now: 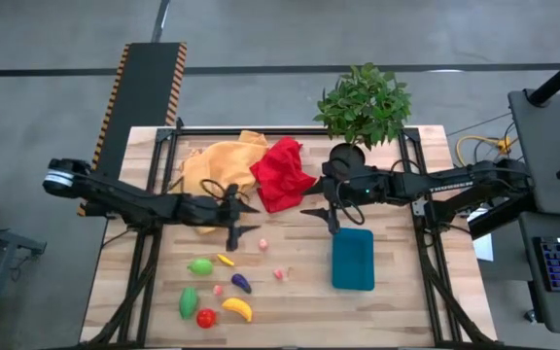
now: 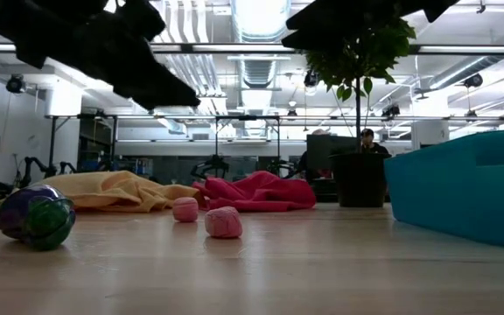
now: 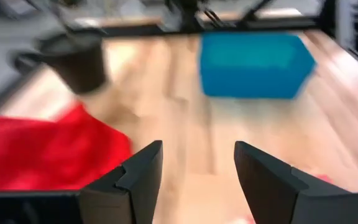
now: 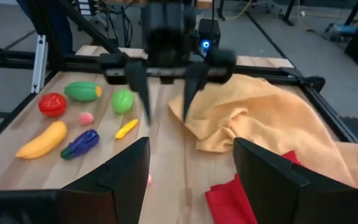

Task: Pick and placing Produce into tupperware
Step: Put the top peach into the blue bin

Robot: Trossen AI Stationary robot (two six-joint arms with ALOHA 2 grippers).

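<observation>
The toy produce lies loose on the table's near left part: a green piece (image 1: 200, 265), a purple eggplant (image 1: 241, 283), a yellow banana (image 1: 237, 309), a red tomato (image 1: 206, 317), a second green piece (image 1: 189, 301) and small pink bits (image 1: 262, 243). The teal tupperware (image 1: 353, 260) rests flat on the near right part. My left gripper (image 1: 244, 236) hovers open above the table, just beyond the produce. My right gripper (image 1: 321, 220) hovers open beyond and left of the tupperware. In the right wrist view the banana (image 4: 42, 139) and eggplant (image 4: 81, 143) show past my open right gripper (image 4: 191, 146).
An orange-yellow cloth (image 1: 220, 165) and a red cloth (image 1: 282, 173) lie crumpled at the table's far middle. A leafy plant in a black pot (image 1: 363, 107) stands at the far right. Bare wood (image 1: 290, 306) lies between the produce and the tupperware.
</observation>
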